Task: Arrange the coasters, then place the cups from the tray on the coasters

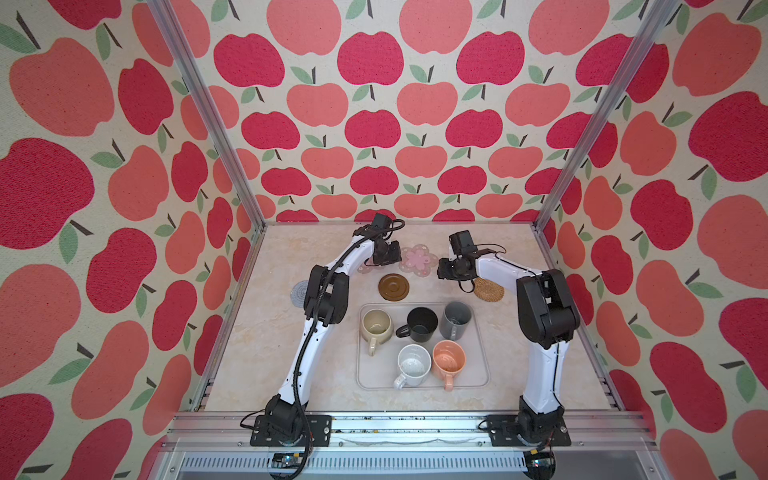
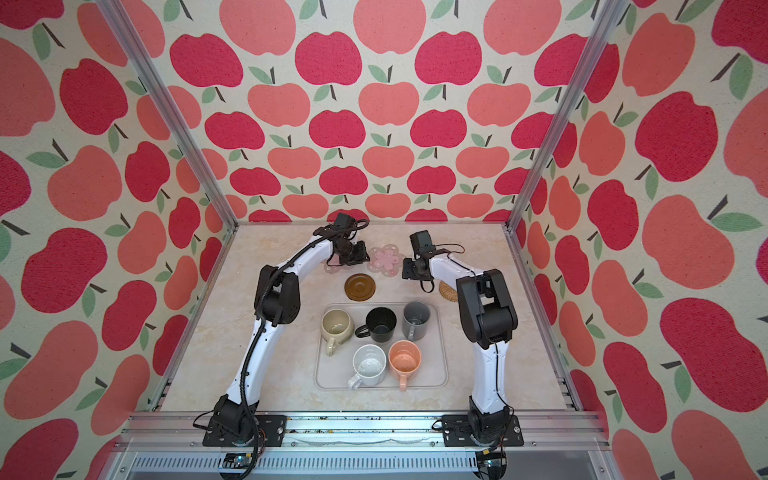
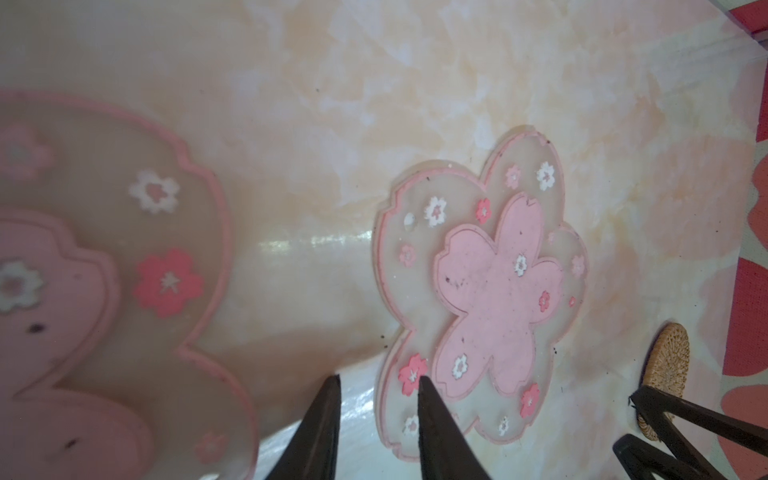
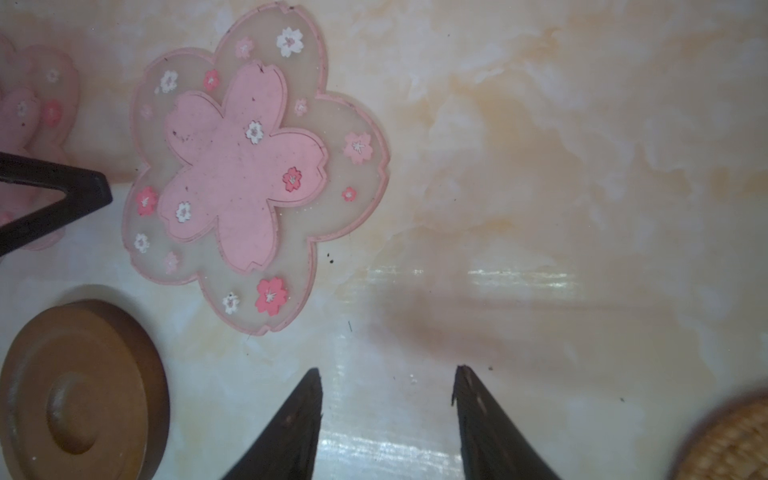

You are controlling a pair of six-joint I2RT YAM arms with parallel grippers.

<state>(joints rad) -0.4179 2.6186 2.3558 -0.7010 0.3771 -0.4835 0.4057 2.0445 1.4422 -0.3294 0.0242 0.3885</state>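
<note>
**Pink flower coaster sits between two empty grippers**

Marbled beige table carries all five coasters at its far half. One pink flower coaster lies flat in the middle, seen clearly in the right wrist view. The second pink flower coaster lies beside it, apart from it, and is largely hidden under the left gripper in both top views. The dark brown wooden coaster rests just nearer than the flower pair. The rattan coaster lies to the right, partly under the right arm. The grey crocheted coaster peeks out from behind the left arm's elbow.

The left gripper shows a narrow gap between its fingers and holds nothing. It is between the two flower coasters, one fingertip over the edge of the middle one; I cannot tell whether it touches. The right gripper stands wider apart, also empty, over bare table just right of the middle flower coaster.

The pale tray sits in the near half and holds all five mugs upright: cream mug, black mug and grey mug in the far row, white mug and peach mug in the near row.
</note>
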